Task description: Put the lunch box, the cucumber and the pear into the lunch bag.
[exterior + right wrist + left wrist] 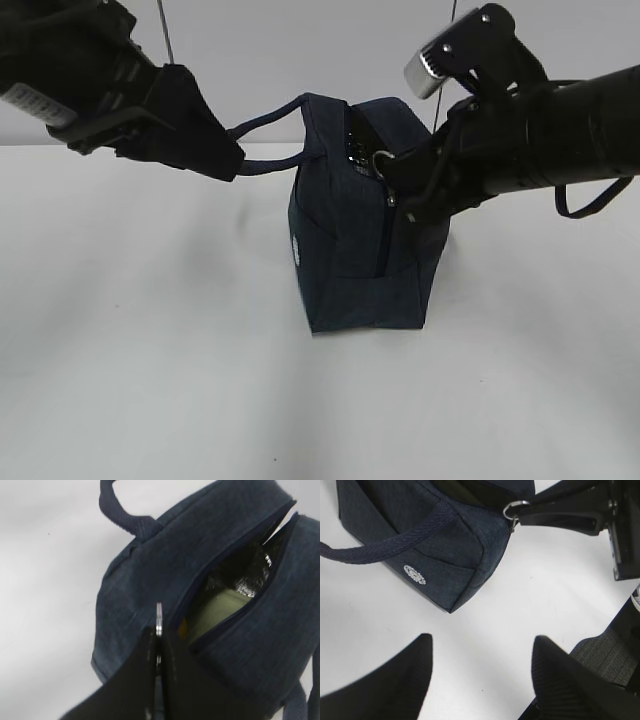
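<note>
White tabletop [150,380], plain pale wall [300,50] behind, soft even light

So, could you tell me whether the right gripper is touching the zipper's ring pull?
Touching: the right wrist view shows the right gripper shut on the ring pull.

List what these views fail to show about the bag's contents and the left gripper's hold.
- Cucumber: not visible in any view; the lunch bag fabric hides most of the inside.
- Pear: only a yellow sliver at the zipper gap, too small to identify.
- Left gripper: exterior view cannot show whether it grips the handle.
</note>
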